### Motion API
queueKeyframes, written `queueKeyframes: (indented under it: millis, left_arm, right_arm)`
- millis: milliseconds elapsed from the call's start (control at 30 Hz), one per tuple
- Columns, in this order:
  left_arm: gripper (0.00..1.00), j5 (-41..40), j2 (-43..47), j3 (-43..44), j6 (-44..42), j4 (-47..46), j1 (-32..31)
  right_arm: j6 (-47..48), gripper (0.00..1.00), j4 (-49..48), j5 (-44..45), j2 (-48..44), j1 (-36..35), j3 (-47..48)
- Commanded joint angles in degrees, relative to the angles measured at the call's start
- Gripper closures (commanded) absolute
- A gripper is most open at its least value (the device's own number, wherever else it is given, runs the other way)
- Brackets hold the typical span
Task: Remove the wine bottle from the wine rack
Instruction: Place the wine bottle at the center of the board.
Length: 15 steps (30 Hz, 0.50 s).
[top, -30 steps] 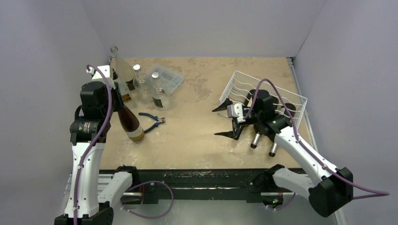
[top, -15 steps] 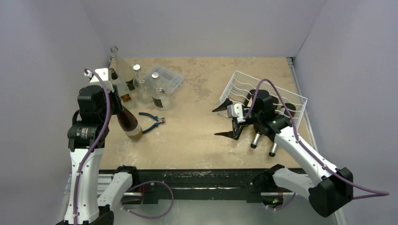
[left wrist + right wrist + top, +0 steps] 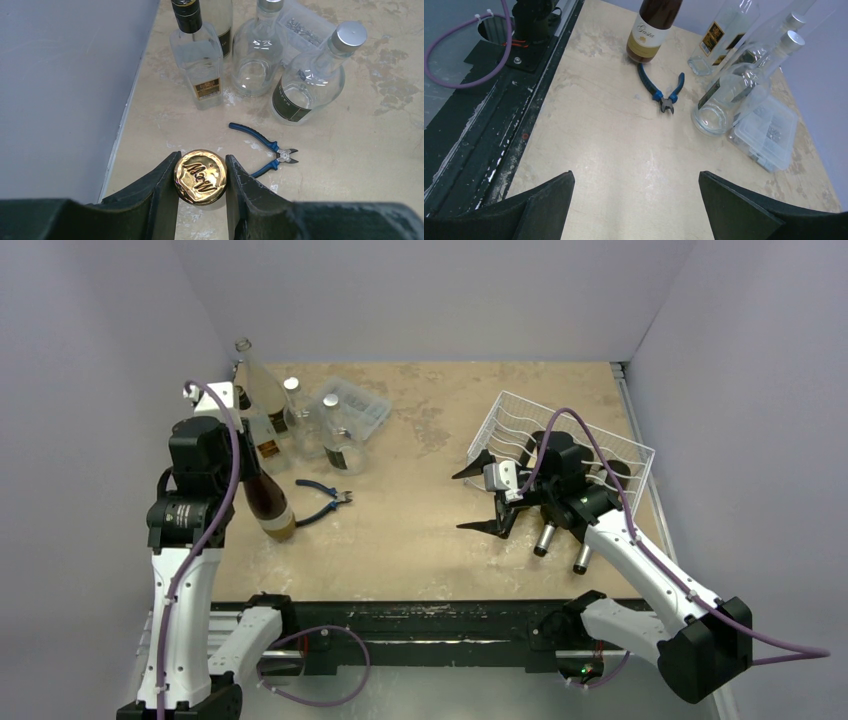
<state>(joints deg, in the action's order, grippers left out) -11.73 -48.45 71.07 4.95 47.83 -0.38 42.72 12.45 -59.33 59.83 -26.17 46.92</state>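
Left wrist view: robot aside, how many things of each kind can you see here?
Clear glass bottles: 4
Wine bottle, gold cap: 1
Blue-handled pliers: 1
Clear plastic box: 1
Total: 7

Top view overhead, far; wrist views close; all share pliers (image 3: 322, 503).

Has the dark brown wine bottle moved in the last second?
Yes. The dark brown wine bottle has shifted slightly left in the top view, its base farther from the blue-handled pliers.
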Motion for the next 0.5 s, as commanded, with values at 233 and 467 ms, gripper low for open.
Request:
queueKeyframes:
  millis: [233, 467]
  left_arm:
    - [1.00, -4.99, -1.40, 8.04, -3.84, -22.22, 2.68]
    - [1.00, -3.25, -3.41, 6.85, -4.05, -27.43, 5.32]
  right_arm:
    - [0.79, 0.01, -0.30, -0.76, -0.69, 0.37, 0.13]
    - [0.79, 0.01, -0.32, -0.79, -0.60, 0.38, 0.14]
